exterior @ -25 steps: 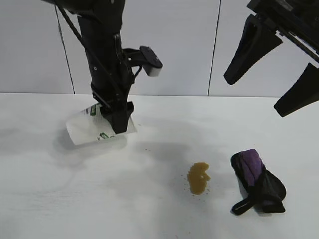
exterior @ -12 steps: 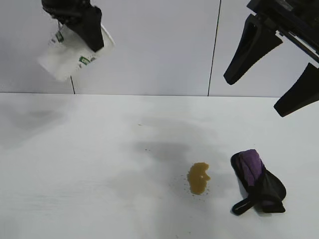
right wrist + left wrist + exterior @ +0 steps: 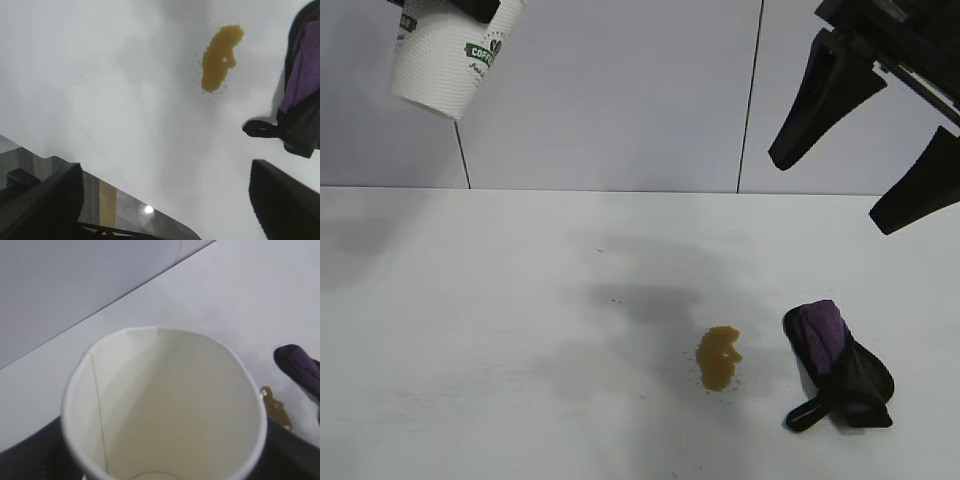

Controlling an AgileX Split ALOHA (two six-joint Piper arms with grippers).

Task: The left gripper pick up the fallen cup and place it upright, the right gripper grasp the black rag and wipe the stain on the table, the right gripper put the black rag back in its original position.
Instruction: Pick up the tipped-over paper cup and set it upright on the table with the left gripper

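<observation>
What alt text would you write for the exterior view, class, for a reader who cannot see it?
A white paper cup hangs high at upper left, held by the left end effector. On the white table an amber stain lies beside a black rag, with the open right end effector above.

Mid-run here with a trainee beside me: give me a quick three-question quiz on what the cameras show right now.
1. True or false: the cup stands upright on the table.
2. Which lies nearer the stain? A) the black rag B) the cup
3. Fill in: the right gripper hangs open above the ____.

Key: 1 false, the left gripper holds it in the air. 2 A. 3 rag.
</observation>
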